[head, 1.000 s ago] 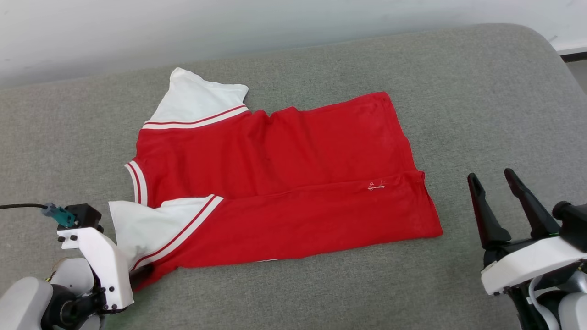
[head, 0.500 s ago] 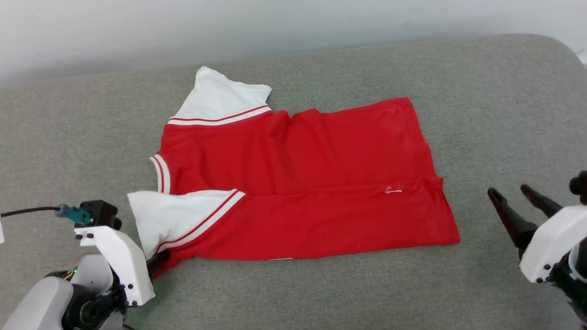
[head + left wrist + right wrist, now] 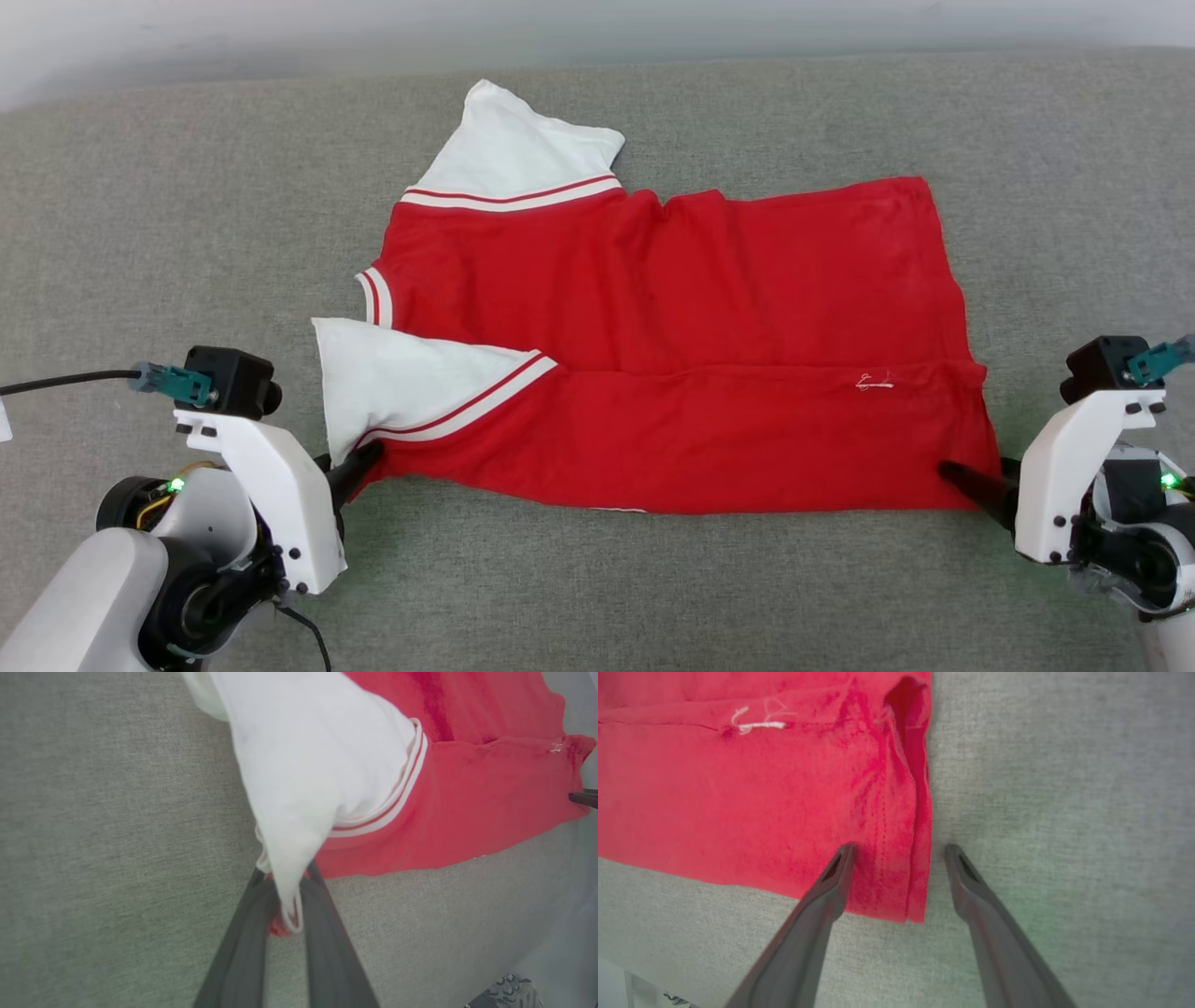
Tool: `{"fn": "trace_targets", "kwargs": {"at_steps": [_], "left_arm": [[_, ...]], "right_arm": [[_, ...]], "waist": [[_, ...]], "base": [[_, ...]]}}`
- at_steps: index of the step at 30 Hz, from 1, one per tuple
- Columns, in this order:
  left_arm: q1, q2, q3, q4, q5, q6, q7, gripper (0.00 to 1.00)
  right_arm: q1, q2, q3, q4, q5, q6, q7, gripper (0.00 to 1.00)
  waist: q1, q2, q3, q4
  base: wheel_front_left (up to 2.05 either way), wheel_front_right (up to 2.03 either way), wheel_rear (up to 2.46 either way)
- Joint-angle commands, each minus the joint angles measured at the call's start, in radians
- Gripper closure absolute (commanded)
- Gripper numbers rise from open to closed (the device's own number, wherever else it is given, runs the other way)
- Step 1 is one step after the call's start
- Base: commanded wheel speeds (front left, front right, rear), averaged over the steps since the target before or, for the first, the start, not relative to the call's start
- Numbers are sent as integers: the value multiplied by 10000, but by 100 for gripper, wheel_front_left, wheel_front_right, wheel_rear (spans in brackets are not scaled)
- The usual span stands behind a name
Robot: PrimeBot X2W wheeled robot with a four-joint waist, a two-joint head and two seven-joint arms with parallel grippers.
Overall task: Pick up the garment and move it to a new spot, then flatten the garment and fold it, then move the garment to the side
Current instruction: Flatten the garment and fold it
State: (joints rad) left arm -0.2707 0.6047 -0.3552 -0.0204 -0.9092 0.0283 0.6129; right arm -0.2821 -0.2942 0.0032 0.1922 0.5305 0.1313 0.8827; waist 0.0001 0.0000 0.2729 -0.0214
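Garment: we found it lying flat near the middle of the grey cushion, collar end toward the robot's left and hem toward its right, with the plain red face up.
Near sleeve: white, and it lay on top of the red body, as did a long near strip of the shirt whose edge ran the length of the cloth.
Far sleeve: white, spread out on the cushion at the far side.
Left gripper: we saw its fingers drawn narrow, pinching the tip of the near sleeve together with a bit of red cloth.
Right gripper: its fingers stood wide at the near hem corner, one tip on the red cloth and the other on the cushion just beside the edge. They gripped nothing.
Done so far: we judged the move to a new spot and the flattening finished, and a first lengthwise fold apparently laid.
In hand: we took this for the start of the next fold, with one near corner held and the other not yet caught.
Left to do: closing on the hem corner, the remaining folds, then moving the garment aside.
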Motion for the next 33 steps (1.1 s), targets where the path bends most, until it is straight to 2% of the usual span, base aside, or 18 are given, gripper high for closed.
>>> {"fn": "trace_targets", "kwargs": {"at_steps": [1,2,3,4,5,6,13,20,28,33], "left_arm": [[13,4,-37,-93,41,77,4,100],[50,-13,-61,-132,40,84,29,100],[94,-27,-64,-157,20,118,33,100],[94,-27,-64,-157,20,118,33,100],[122,-30,-71,-168,11,141,35,100],[154,-41,-72,-163,-4,168,40,100],[394,-23,-75,-143,-66,219,-30,100],[681,-72,-118,-95,-69,205,-204,100],[1681,-101,-246,5,-367,476,-71,100],[2495,-239,-264,225,-606,724,-150,100]], "right_arm": [[-74,134,159,311,123,-10,183,0],[-64,206,251,475,165,-10,270,0],[-47,247,335,589,154,-8,332,51],[-47,247,335,589,154,-8,332,51],[-59,268,408,692,183,-8,370,96],[-62,273,454,764,207,-7,382,100],[-262,-126,449,484,126,-8,61,100],[-18,-393,442,-152,41,-8,-127,100],[1049,-444,424,-684,151,-8,43,100],[2008,-216,171,-830,63,-8,55,100]], "waist": [[-1,0,92,84],[-1,0,100,99],[-1,0,100,107],[-1,0,100,107],[-1,0,95,107],[-1,0,71,100],[-1,0,-349,7],[-1,0,-1294,-17],[-1,0,-2613,6],[-1,0,-2768,-16]], "base": [[0,0,0],[0,0,0],[0,0,0],[0,0,0],[0,0,0],[0,0,0],[0,0,0],[0,0,0],[0,0,0],[0,0,0]]}}
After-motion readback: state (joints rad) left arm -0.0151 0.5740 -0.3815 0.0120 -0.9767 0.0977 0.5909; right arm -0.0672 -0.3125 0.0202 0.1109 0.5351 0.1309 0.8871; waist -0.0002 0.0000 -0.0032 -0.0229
